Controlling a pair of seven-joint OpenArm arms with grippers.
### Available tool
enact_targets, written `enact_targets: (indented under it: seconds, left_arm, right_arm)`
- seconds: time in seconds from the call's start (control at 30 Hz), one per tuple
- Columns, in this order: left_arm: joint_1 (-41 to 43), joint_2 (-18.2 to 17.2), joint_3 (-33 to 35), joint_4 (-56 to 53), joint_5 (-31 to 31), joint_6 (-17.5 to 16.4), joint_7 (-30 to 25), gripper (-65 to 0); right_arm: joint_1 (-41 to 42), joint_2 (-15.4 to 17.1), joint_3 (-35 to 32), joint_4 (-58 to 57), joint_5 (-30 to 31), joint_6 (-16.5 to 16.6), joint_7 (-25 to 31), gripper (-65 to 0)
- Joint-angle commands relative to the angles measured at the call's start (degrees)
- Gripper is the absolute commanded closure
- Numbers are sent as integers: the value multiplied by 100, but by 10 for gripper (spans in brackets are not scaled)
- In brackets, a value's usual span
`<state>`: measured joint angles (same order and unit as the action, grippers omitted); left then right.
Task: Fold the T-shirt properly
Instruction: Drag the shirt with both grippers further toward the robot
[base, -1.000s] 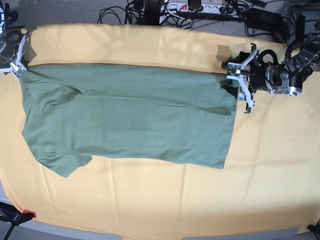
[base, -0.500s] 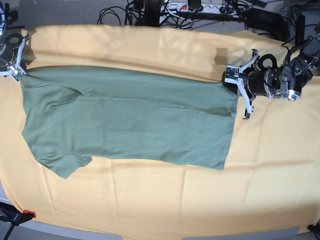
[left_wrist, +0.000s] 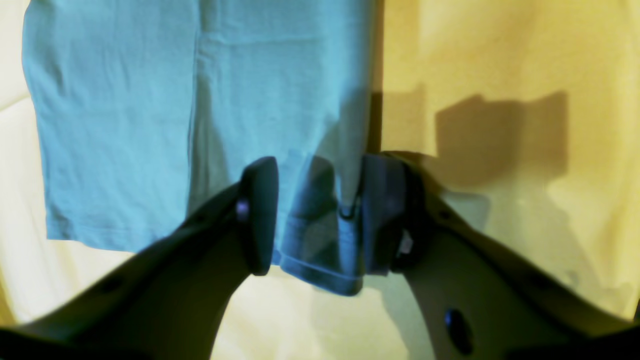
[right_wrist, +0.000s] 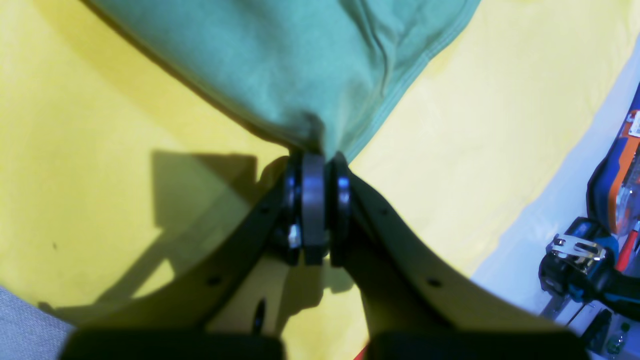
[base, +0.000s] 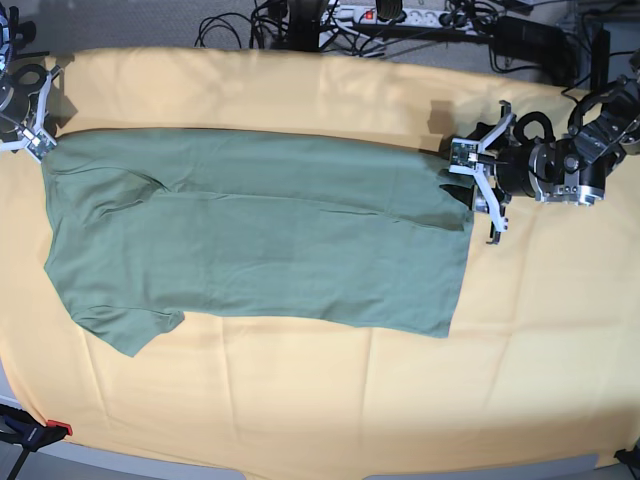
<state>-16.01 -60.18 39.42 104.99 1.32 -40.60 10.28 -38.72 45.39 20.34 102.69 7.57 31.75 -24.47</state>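
Observation:
The sage-green T-shirt (base: 250, 230) lies flat on the table, folded lengthwise, with one sleeve at the front left. At its far left corner my right gripper (base: 35, 138) is shut on the fabric; the right wrist view shows the pads (right_wrist: 312, 200) pressed together on a pinch of the T-shirt (right_wrist: 300, 60). My left gripper (base: 482, 190) sits at the far right hem corner. In the left wrist view its fingers (left_wrist: 257, 215) stand apart, with the hem corner of the T-shirt (left_wrist: 150, 100) lying loosely between them.
A large yellow-orange cloth (base: 350, 400) covers the table under the shirt. Cables and a power strip (base: 400, 15) lie beyond the back edge. A red clamp (base: 55, 428) sits at the front left corner. Tools (right_wrist: 590, 260) lie past the cloth's edge.
My left gripper pinched in at the hem corner half a second ago and its jaws now stand apart again. The right gripper and the shirt have barely moved.

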Motion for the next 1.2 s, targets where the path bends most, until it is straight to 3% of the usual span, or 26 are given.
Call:
enact_targets:
  seconds: [0.0,0.1,0.43,0.47,0.53,0.57,0.6,0.77,0.87,0.97,1.17]
  left_arm:
    - [-96,-109,-74,66,-52,60,-81,-280]
    - [-96,-107,-74,63,-52,60,-79,-279]
    - [46,-107,-74,-181,184,60,-83,-262]
    - [44,-107,-74,-188,184,60,-83,-236]
    - [42,-109,-74,-186,186,60,-81,-64]
    - [42,-109,-74,-186,186,60,-81,0]
    - [42,-109,-74,-186,186,60,-79,0]
    - [39,-168,-74,7,186,60,-81,0]
    - [-11,-341,-74,232,186,60,-79,0]
    - [-15,-542,-74,361,164,60,-85,0]
    - [15,-785,-74,417,-181,60,-83,0]
  right_arm:
    - [15,131,61,81,15,-31,17,-57]
    - [13,131,61,81,15,-66,-50,-95]
    - [15,131,61,81,313,-63,-236,-94]
    - [17,131,61,81,310,-66,-234,-94]
    - [17,131,61,81,313,-68,-212,-75]
    - [17,131,61,81,310,-70,-214,-27]
    - [15,131,61,81,295,-70,-214,0]
    - [15,136,61,83,291,-160,-225,0]
    - [11,197,61,83,302,63,-367,0]
    - [-181,433,61,83,313,343,-522,0]
    - [-682,992,61,118,313,442,-525,0]
